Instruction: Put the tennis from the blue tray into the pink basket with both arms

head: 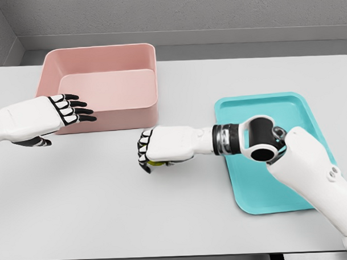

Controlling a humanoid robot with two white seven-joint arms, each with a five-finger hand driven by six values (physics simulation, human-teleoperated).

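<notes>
Mid-transfer: right hand (162, 146) curled around small yellow-green tennis ball (157, 162), clear of shallow teal plastic tray (286, 100); next, handover toward open, empty left hand (63, 110) beside deep pink plastic basket (103, 67).

Two white arms are showing in the head view, both with smooth, glossy, rounded shells. The left hand (63, 110), at the left edge of the frame, is wearing a white back plate, and its fingers are black with white segment pads set between dark joints. The right hand (162, 146), near the centre, is built the same way: a blocky white palm shell and black-jointed fingers. Behind it a ribbed wrist collar in black and silver rings is leading to a black round joint housing. The broad white forearm at the lower right is carrying two small recessed holes.
</notes>
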